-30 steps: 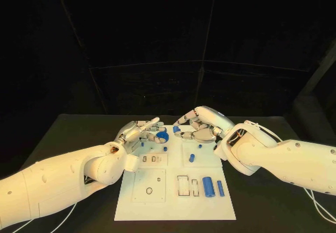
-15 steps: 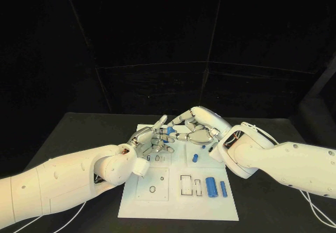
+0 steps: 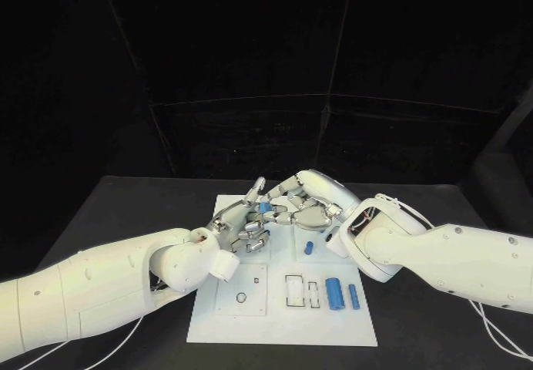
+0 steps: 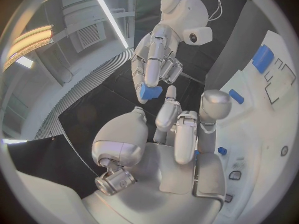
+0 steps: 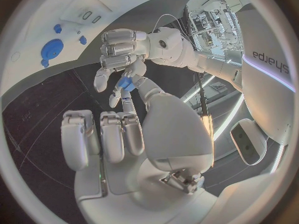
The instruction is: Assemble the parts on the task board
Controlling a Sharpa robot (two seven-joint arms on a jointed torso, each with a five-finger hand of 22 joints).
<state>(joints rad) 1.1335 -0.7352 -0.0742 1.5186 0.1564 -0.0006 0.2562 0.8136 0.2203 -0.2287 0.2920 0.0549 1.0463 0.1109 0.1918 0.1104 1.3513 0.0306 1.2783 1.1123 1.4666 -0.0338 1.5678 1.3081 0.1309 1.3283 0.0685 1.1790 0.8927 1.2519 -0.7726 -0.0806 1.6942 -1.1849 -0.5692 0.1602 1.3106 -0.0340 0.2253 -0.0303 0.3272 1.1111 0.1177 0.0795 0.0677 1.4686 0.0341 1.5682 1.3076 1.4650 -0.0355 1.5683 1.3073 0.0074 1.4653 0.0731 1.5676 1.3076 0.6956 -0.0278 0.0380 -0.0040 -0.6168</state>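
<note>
The white task board [image 3: 283, 324] lies in the middle of the black table. Both hands meet above its far end. My right hand [image 3: 306, 202] pinches a small blue part [image 3: 262, 206] at its fingertips; the left wrist view shows that part [image 4: 150, 90] under the right hand [image 4: 156, 59]. My left hand [image 3: 243, 223] is raised beside it, one finger stretched up close to the part and the others half curled, holding nothing. In the right wrist view the left hand [image 5: 121, 50] hangs over the blue part [image 5: 126, 82] at the tip of my right hand [image 5: 124, 139].
Two blue cylinders [image 3: 334, 294] [image 3: 353, 296] lie side by side on the board's near right, beside empty slots. A smaller blue piece [image 3: 309, 248] lies mid-board. A round blue disc [image 5: 52, 50] sits on the board's far part. Dark table surrounds the board.
My left hand has risen a little and moved toward the right hand, so its fingertips now stand at the small blue part. The right hand has shifted slightly left with the part.
</note>
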